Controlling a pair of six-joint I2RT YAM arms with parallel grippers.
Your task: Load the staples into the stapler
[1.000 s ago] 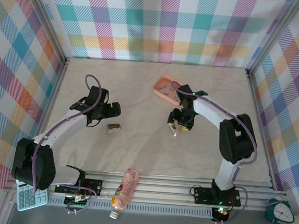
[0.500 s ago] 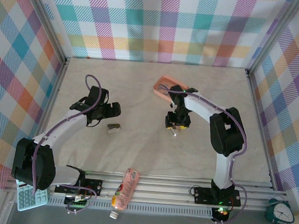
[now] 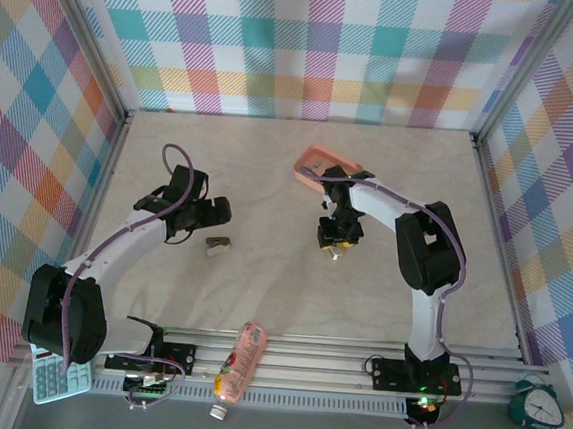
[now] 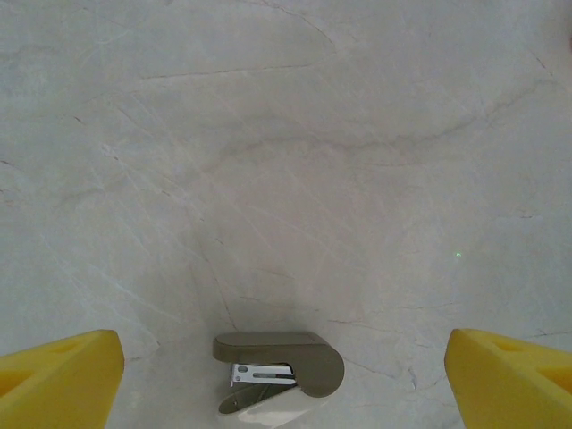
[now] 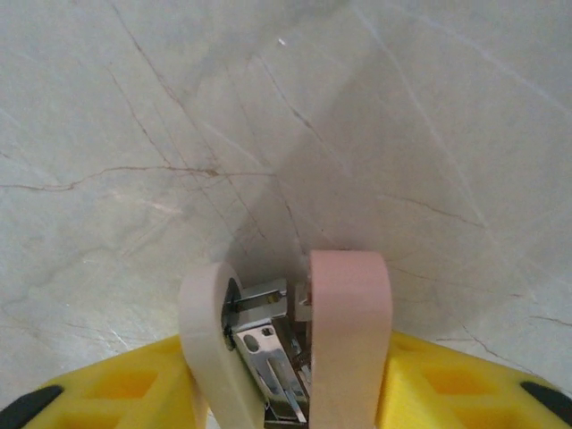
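Right wrist: stapler (image 5: 349,331) half out of frame

Plaid pastel walls (image 3: 311,46) frame a veined beige table (image 3: 269,183), pink stapler (image 5: 349,322) and olive-grey stapler (image 4: 304,353).

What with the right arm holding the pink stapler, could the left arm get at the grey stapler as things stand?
Probably yes. The left gripper hangs open just beside the grey stapler, which lies between its yellow fingers in the wrist view, with nothing but bare table around it.
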